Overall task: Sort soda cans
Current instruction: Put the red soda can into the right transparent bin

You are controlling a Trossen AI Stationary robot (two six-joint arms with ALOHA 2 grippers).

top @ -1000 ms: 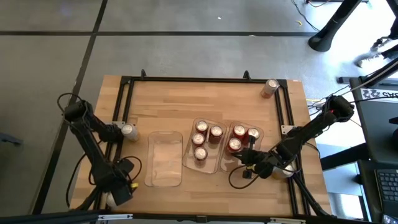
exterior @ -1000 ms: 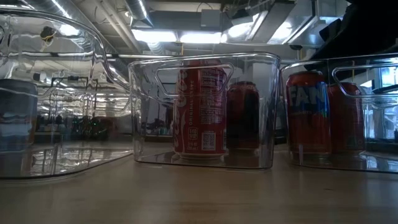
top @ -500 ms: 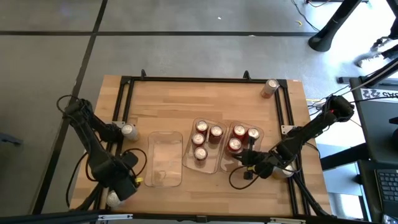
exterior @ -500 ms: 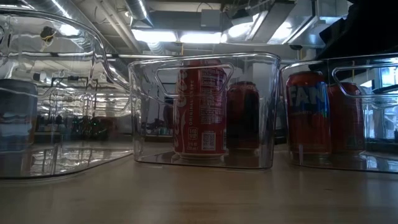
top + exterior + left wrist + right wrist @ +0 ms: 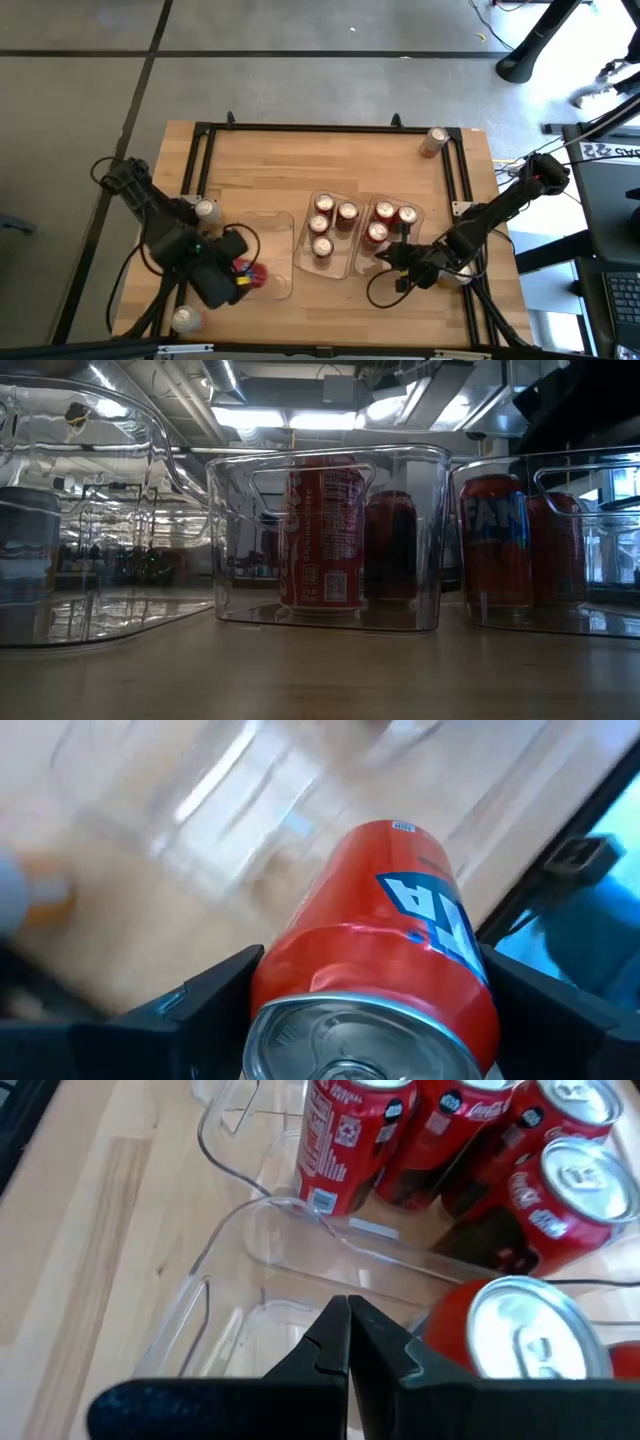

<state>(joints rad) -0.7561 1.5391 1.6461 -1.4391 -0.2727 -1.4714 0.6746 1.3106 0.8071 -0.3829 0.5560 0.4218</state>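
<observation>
My left gripper [image 5: 243, 277] holds an orange-red soda can [image 5: 390, 920] in the air over the near end of the clear left tray [image 5: 268, 240]. The middle tray [image 5: 303, 240] holds four red cans [image 5: 322, 224]. The right tray [image 5: 420, 213] holds three cans [image 5: 385, 212]. My right gripper [image 5: 348, 1330] is shut and hovers at the right tray's near end, touching nothing that I can see. Loose cans stand at the far right [image 5: 433, 140], the left [image 5: 207, 210] and the near left corner [image 5: 185, 318]. My left gripper pinches the orange-red can between its two fingers, on opposite sides of the wall near the silver top end [image 5: 300, 982]. The fingers come from above, slanting steeply down. The can is lifted clear and hangs tilted, its top toward the wrist and its bottom toward the table.
A black frame [image 5: 205, 130] runs along the table's far, left and right edges. Cables loop beside both arms near the front edge. In the low view the clear tray walls [image 5: 230, 540] stand close together, side by side.
My left gripper has risen from the near left corner and swung toward the table's right, over the left tray's near end. It has turned and tipped on the way. The orange-red can has gone with it, lifted clear.
</observation>
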